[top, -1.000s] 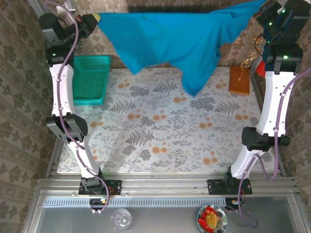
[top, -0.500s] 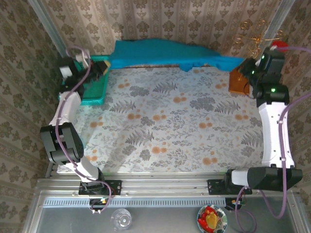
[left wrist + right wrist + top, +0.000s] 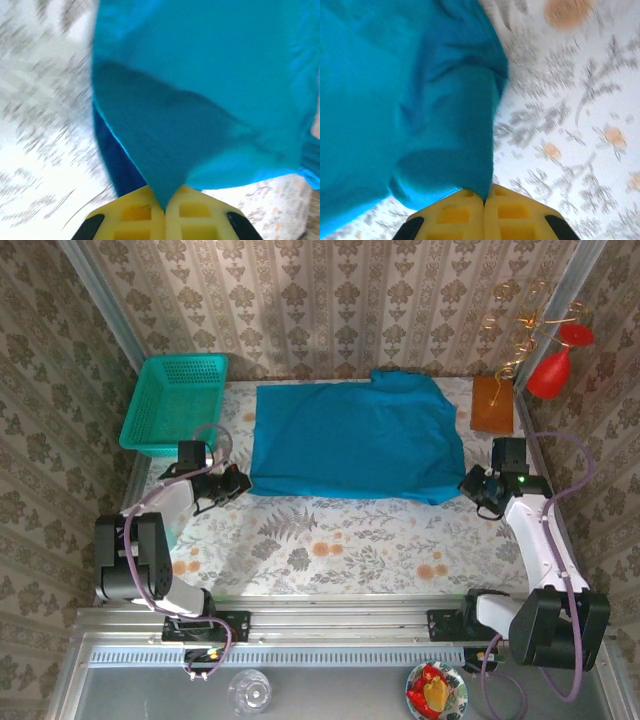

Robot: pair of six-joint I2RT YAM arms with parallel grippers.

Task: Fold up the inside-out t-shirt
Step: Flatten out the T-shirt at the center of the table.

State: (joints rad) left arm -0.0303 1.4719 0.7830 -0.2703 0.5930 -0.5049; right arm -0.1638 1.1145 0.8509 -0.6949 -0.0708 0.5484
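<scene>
While the inside-out t-shirt [image 3: 355, 440] is being laid down across the upper middle of the floral surface [image 3: 330, 540], each of its lower corners is pinched in a closed claw: the left claw [image 3: 238, 483] grips the lower-left corner, the right claw [image 3: 468, 487] the lower-right. If either arm pulls outward or lifts unevenly, the thin pinch of cloth could slip free — or the shirt could drag and bunch, spoiling the fold line.
</scene>
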